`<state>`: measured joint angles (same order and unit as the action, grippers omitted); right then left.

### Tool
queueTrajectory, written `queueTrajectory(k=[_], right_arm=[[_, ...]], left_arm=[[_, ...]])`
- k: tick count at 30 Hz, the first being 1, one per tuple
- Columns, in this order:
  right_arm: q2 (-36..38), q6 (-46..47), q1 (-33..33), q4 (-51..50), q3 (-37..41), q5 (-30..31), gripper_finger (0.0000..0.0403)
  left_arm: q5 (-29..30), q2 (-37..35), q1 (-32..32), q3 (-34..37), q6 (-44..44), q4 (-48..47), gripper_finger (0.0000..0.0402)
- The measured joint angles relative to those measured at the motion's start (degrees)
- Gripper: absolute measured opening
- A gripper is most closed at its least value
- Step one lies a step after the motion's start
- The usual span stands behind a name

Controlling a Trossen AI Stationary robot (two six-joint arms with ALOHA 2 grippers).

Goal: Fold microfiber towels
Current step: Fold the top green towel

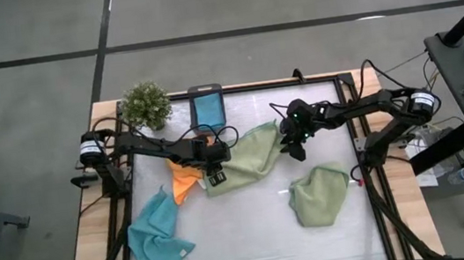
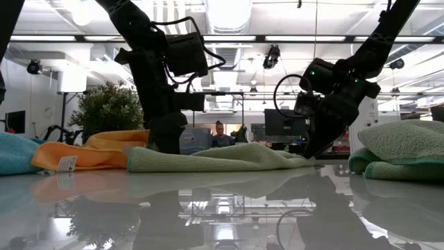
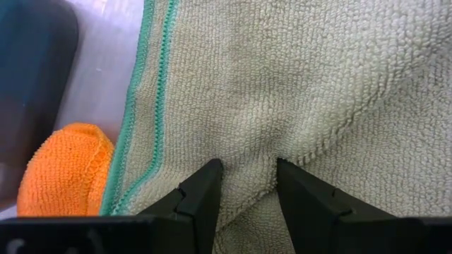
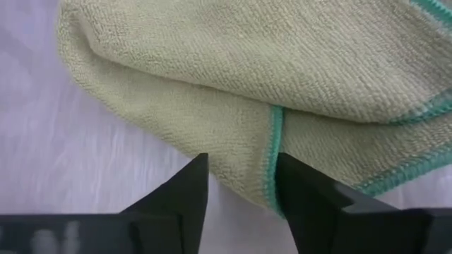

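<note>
Glossy white table (image 1: 255, 247), wood-framed; open hall behind. Sage green towel (image 1: 248, 155), nubby pile with teal stitched hem, lies stretched between both grippers. Left gripper (image 3: 244, 185) pinches a fold at one end, orange towel (image 3: 60, 166) beside it. Right gripper (image 4: 240, 185) straddles the opposite folded corner, fingers parted; grip uncertain. Bare table lies beyond it.

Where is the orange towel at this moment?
In the high view the orange towel lies left of the table's centre, between a light blue towel and the sage green towel, right beside the left gripper.
</note>
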<state>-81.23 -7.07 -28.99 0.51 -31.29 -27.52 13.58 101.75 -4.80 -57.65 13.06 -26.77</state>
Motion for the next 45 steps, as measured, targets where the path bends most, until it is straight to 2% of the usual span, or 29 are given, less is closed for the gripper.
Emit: queueTrajectory(k=[9, 11, 17, 24, 30, 37, 45], right_arm=[[0.0, -1.1, 0.0, -0.2, 0.0, 0.0, 0.0027], [0.1, -1.8, 0.0, -0.2, 0.0, 0.0, 0.0014], [2.9, -5.1, 0.0, -4.7, 0.0, -1.4, 0.0009], [11.7, -8.2, 0.0, -13.8, 0.0, -1.7, 0.0009], [17.8, -13.6, 3.9, -17.5, 0.0, -1.1, 0.0009], [22.1, -8.4, 11.6, -22.9, 0.0, -0.7, 0.0009], [21.0, -1.9, 19.6, -27.2, 0.0, 1.6, 0.0008]], left_arm=[[0.0, 0.0, 0.0, 0.0, 0.0, 0.1, 0.0125], [0.0, 0.0, 0.0, 0.0, 0.0, 0.1, 0.0125], [0.0, 0.0, 0.0, 0.0, 0.1, -0.1, 0.0125], [0.1, 0.2, -0.1, -0.1, 1.4, -0.6, 0.0125], [0.1, 0.2, -0.2, 0.0, 1.7, -0.8, 0.0125], [0.2, 0.0, -0.2, 0.0, 1.7, -1.1, 0.0125], [-2.1, -5.6, -0.1, -0.7, -0.5, -3.0, 0.0125]])
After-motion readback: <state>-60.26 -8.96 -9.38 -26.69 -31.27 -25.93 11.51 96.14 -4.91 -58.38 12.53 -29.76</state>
